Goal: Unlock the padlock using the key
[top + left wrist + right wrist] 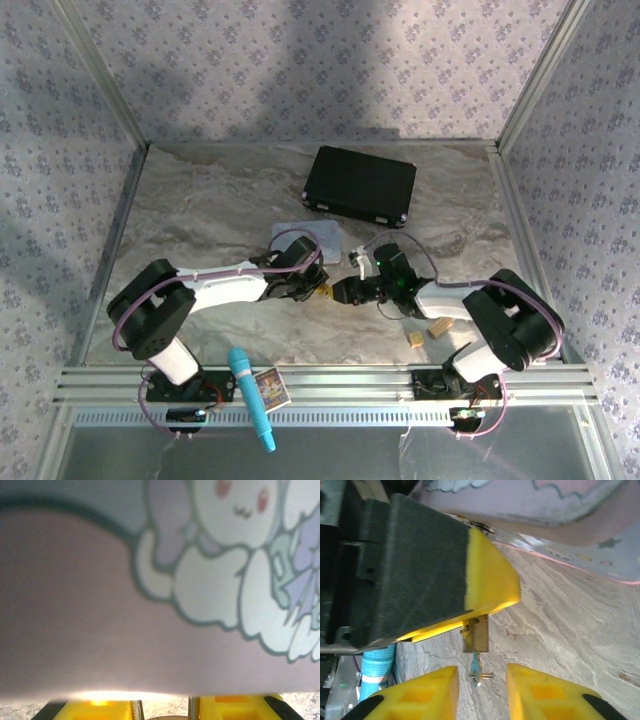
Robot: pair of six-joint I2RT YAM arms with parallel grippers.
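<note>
1. As I look through the right wrist camera, I count one tiny brass-gold padlock with a thin silver shackle point(477, 636). It is pinched in the left gripper point(318, 290), which is clamped on it just above the marbled table point(200, 210).
2. One very small silvery metal key point(475, 669) sits directly below the padlock's lower end. I cannot tell whether it is seated in the lock.
3. The right gripper point(482, 696) has its two yellow fingers point(415, 697) spread either side of the key, so it grips nothing.
4. In the left wrist view, I see one pastel cartoon tin point(225, 580) close ahead.
5. From above, I count two tan rectangular blocks point(414, 339) point(439, 327) near the right arm, and one flat black case point(360, 186) farther back.
</note>
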